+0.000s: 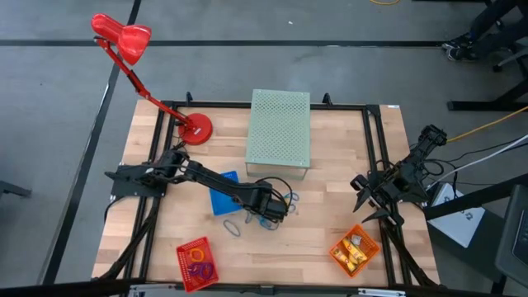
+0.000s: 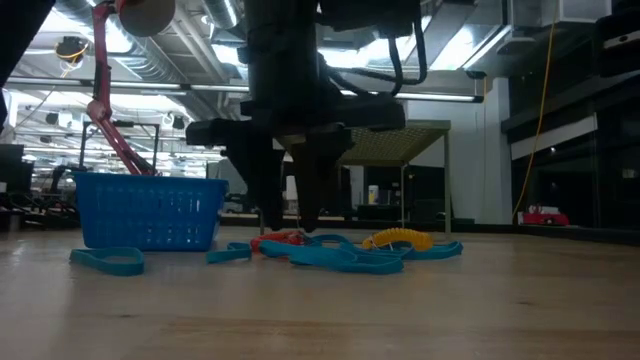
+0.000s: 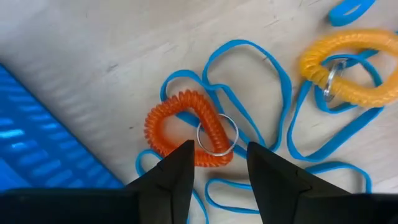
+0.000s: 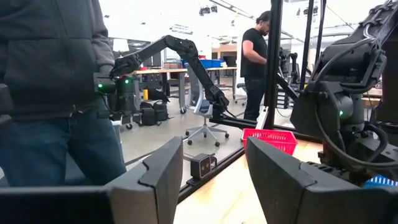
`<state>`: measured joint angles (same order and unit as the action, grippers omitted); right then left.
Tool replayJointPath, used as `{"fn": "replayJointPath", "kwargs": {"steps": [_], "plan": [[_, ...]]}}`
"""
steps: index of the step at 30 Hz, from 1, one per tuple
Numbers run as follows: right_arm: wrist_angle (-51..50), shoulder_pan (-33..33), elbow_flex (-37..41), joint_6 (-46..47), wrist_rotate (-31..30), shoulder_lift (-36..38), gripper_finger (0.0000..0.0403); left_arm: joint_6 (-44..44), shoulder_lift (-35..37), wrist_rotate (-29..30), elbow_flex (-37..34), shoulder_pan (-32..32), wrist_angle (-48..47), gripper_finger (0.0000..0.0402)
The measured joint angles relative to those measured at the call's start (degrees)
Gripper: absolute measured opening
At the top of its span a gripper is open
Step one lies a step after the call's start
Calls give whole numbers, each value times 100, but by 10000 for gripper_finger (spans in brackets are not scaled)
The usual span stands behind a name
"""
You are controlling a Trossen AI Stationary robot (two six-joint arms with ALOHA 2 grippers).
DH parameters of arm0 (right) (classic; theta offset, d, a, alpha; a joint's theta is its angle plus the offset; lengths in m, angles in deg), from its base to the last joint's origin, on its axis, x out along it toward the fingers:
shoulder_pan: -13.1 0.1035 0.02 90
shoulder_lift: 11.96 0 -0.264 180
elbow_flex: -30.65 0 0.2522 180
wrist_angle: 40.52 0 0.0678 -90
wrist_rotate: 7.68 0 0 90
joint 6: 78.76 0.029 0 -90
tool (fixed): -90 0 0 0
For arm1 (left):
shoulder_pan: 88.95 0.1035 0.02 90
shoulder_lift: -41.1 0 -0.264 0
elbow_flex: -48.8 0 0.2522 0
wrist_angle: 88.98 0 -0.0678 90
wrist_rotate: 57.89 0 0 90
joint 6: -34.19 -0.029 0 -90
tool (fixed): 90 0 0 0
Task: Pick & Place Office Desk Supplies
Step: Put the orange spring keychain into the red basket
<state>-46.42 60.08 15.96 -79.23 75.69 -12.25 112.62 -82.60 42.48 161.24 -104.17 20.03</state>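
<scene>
Mid-table beside blue basket [image 1: 223, 198]: left gripper [image 3: 217, 168] fingers apart, poised over orange coil loop [image 3: 180, 127] among blue bands [image 3: 261, 81]. Right gripper [image 4: 211, 168] at right edge, fingers apart, empty.

Red desk lamp [image 1: 124, 37] (base on the table), pale green perforated box [image 1: 280, 125], blue basket [image 2: 150, 210]

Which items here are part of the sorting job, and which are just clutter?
Job: orange coil under the open left gripper, yellow coil, blue loops, lone loop.
Not job: red lamp, green perforated box.
</scene>
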Motion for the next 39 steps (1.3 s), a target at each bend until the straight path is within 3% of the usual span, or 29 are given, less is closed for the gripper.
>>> {"fn": "replayJointPath", "kwargs": {"steps": [7, 21, 24, 31, 39], "plan": [[-40, -2, 0, -2, 0, 0, 178, 49, 2, -293, -342, 41, 355, 143], [-153, -2, 0, -26, 2, 2, 178, -191, -72, -450, -345, 38, 322, 138], [-153, -2, 0, -28, 2, 2, 178, -260, -74, -499, -346, 39, 353, 114], [-152, -1, 0, -42, 1, 0, 178, -308, -70, -503, -344, 33, 383, 16], [-152, -2, 0, -42, 2, 1, 178, -468, -94, -648, -103, 35, 195, 16]]}}
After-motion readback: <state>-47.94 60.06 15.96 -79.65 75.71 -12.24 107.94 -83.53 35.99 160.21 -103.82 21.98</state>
